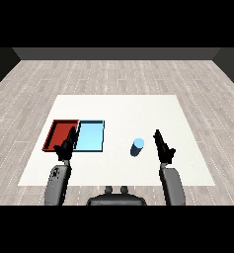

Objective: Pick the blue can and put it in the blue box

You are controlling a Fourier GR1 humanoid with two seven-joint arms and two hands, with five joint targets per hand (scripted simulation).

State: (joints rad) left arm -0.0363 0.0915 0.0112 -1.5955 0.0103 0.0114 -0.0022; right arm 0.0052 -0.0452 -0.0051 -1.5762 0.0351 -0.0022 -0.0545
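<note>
Blue can (137, 147) stood upright on the white tabletop (118, 108), right of centre, apart from both trays. The right hand (163, 147) was just to the can's right, separated from it by a narrow strip of bare tabletop; its fingers were extended forward and relaxed, enclosing nothing. The grey right forearm (173, 185) rose from the lower right. The light blue tray (90, 136) lay to the can's left, adjoining the red tray (61, 134) along one long edge, so that the can sat between the light blue tray and the right hand. The left hand (67, 147) was positioned over the near edge where the two trays met, fingers likewise straight and holding nothing, well apart from the can. Grey plank floor (113, 74) surrounded the tabletop.
</note>
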